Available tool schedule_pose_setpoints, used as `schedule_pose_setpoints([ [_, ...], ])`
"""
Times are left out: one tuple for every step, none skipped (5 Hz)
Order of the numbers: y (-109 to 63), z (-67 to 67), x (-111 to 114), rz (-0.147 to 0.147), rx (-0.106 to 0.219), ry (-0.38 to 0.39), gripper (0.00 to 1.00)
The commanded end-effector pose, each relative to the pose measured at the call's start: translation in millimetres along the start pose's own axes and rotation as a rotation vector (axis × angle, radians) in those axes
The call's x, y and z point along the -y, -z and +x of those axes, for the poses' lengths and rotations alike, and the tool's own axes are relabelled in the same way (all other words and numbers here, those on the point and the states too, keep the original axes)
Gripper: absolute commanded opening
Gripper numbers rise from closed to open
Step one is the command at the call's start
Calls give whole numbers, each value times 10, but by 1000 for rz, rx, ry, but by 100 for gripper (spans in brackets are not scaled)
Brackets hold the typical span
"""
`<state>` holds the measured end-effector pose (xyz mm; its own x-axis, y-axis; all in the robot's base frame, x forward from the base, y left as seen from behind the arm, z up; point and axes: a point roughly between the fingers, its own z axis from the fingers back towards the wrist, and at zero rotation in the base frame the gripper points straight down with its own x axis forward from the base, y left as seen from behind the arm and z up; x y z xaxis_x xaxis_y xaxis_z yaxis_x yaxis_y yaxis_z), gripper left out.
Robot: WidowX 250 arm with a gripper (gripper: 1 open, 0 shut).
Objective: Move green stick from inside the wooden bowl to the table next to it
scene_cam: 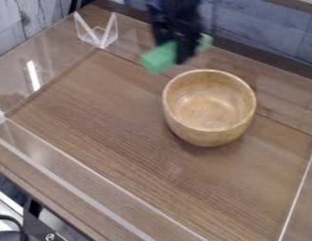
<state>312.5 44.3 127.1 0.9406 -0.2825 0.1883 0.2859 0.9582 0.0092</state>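
The green stick hangs in the air left of the wooden bowl, over the far part of the table. My gripper is shut on the stick, gripping it from above; both are blurred by motion. The bowl stands empty on the table at the right.
Low clear acrylic walls edge the tabletop. A small clear stand sits at the far left corner. Bare wood stretches left of and in front of the bowl.
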Motion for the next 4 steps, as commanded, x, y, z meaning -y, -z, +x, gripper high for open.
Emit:
schedule_pose_setpoints([
  [-148, -150, -365, 34, 47, 32, 0],
  [-6, -289, -686, 35, 33, 53, 0],
  [148, -334, -871, 32, 30, 75, 0],
  [181, -339, -1162, 46, 32, 29, 0],
])
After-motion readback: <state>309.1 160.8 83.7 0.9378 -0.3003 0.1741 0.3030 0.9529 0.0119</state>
